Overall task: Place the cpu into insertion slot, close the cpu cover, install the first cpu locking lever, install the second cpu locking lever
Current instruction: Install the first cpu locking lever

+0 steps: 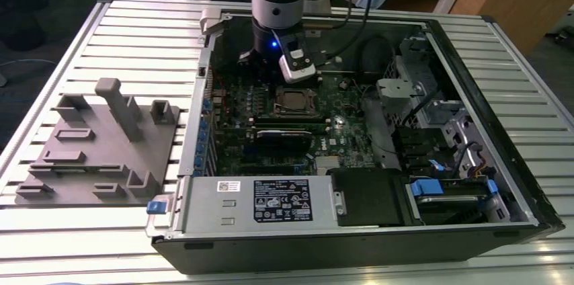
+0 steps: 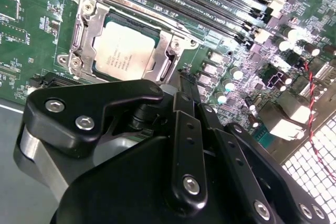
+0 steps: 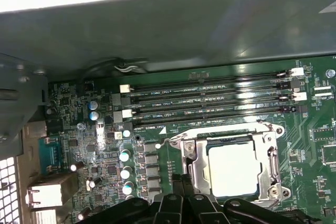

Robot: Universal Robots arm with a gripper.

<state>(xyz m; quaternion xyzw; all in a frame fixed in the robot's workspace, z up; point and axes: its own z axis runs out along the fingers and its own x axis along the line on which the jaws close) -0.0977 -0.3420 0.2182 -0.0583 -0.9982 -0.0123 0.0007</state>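
Observation:
The cpu [image 2: 123,51], a pale silver square, lies flat in the insertion slot on the green motherboard [image 1: 341,137] and hides the slot's centre. The cpu cover [image 2: 80,31], a metal frame, lies down around the chip's edges in both wrist views, with the cpu [image 3: 233,174] showing through its cut-out. Thin wire locking levers [image 3: 226,125] run along the frame's sides. My gripper [image 2: 184,85] hovers just beside the socket, over the frame's edge, with its black fingers [image 3: 173,184] pressed together and nothing between them. In the exterior view the gripper [image 1: 269,63] hangs above the board behind the socket [image 1: 292,99].
Black memory slots [image 3: 210,100] run close beside the socket. The open computer case's walls [image 1: 206,50] surround the board. An expansion card [image 1: 285,138], the power supply [image 1: 260,201] and drive bays [image 1: 448,191] stand inside. A grey fixture plate [image 1: 99,150] lies on the table at the exterior view's left.

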